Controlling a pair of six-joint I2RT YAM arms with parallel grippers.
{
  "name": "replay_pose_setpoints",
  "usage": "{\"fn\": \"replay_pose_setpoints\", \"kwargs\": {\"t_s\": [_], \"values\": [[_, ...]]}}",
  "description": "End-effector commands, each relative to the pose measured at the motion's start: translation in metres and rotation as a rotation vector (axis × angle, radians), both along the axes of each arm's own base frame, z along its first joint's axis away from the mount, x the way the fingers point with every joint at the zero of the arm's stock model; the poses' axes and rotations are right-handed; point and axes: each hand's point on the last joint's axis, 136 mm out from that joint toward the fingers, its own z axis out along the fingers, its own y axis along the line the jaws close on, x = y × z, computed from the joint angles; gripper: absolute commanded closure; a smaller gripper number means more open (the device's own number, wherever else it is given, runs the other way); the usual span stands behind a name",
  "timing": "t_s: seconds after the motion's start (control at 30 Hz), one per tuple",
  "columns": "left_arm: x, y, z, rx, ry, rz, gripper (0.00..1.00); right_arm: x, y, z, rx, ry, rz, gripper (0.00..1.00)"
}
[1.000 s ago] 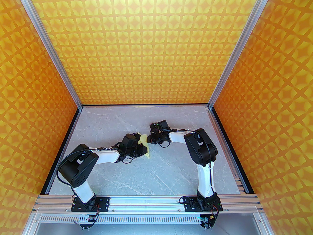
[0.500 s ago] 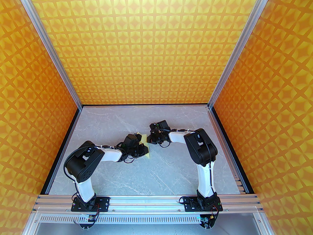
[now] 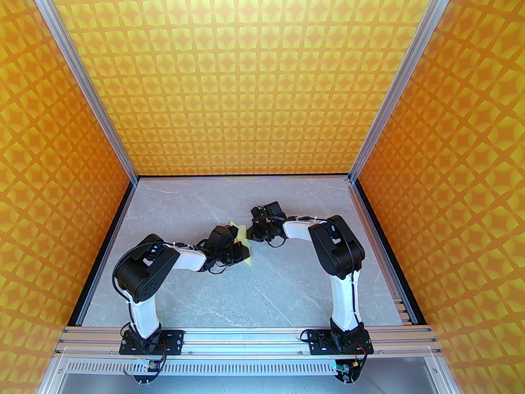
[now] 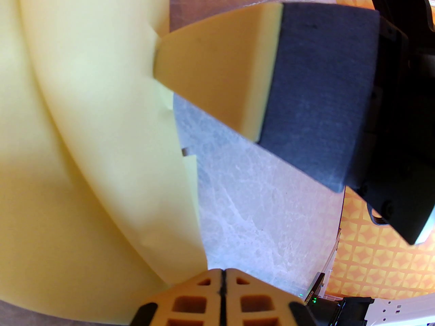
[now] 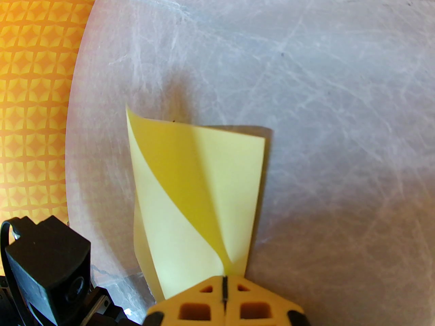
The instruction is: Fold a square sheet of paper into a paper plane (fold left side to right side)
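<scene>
The square sheet of paper (image 3: 243,233) is pale yellow and lies mid-table between both grippers, partly hidden under the left one. My left gripper (image 3: 241,253) is shut with the sheet's edge running into its fingertips (image 4: 204,278), and the paper (image 4: 85,114) bows up in a curve from there. The right gripper (image 3: 251,236) is shut, and its tan tip (image 4: 159,63) presses into the sheet's right edge, dimpling it. In the right wrist view a flap of the paper (image 5: 190,188) curls up and over, converging at that gripper's shut tips (image 5: 224,284). No paper plane shape shows.
The grey marble table (image 3: 262,294) is walled by orange patterned panels on three sides, with aluminium posts at the back corners. The arms' bases stand on the rail at the near edge. The left wrist camera housing (image 5: 47,267) sits close beside the paper.
The left arm's elbow and forearm have swung to the right, and its gripper has edged slightly right over the paper. The right arm has not moved.
</scene>
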Motion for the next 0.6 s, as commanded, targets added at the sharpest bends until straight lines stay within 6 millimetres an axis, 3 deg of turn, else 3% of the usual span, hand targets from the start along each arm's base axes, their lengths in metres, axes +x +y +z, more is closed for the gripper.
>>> {"fn": "replay_pose_setpoints", "kwargs": {"t_s": [0.0, 0.57], "values": [[-0.0006, -0.0066, 0.0000, -0.017, 0.004, -0.011, 0.94, -0.0059, -0.0046, -0.0235, -0.048, 0.039, 0.006, 1.00], [0.0026, -0.0091, 0.0034, -0.034, -0.002, -0.003, 0.93, -0.0061, -0.0051, -0.0243, -0.050, 0.041, 0.003, 1.00]]}}
